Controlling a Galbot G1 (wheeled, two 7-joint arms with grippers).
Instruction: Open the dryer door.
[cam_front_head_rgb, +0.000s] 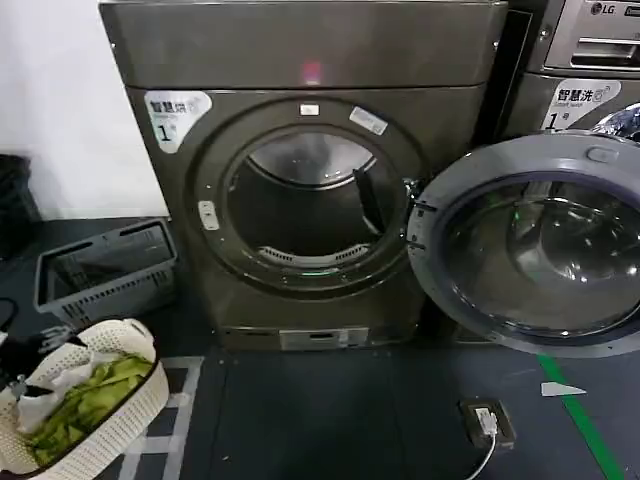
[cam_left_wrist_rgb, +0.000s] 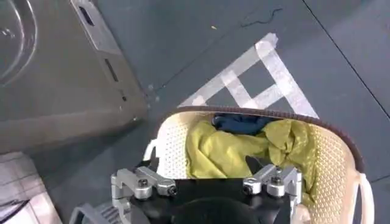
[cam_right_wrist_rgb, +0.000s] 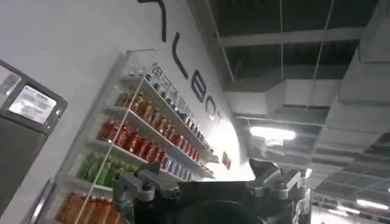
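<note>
Swinging wide, the dryer door (cam_front_head_rgb: 530, 245) hangs right of the dryer (cam_front_head_rgb: 300, 170).

Left gripper (cam_left_wrist_rgb: 210, 182): pointed downward, fingers spread apart, nothing held between them. Right gripper (cam_right_wrist_rgb: 213, 185): tilted upward, fingers parted, nothing held between them.

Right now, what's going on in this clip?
The dryer stands with the dryer door already swung wide open to its right, so the drum is exposed. Neither gripper is touching it. The left gripper hangs open above a white laundry basket of yellow-green and blue clothes on the floor beside the machine. The right gripper is raised and tilted up toward the ceiling and a wall shelf of bottles, also open and holding nothing.
</note>
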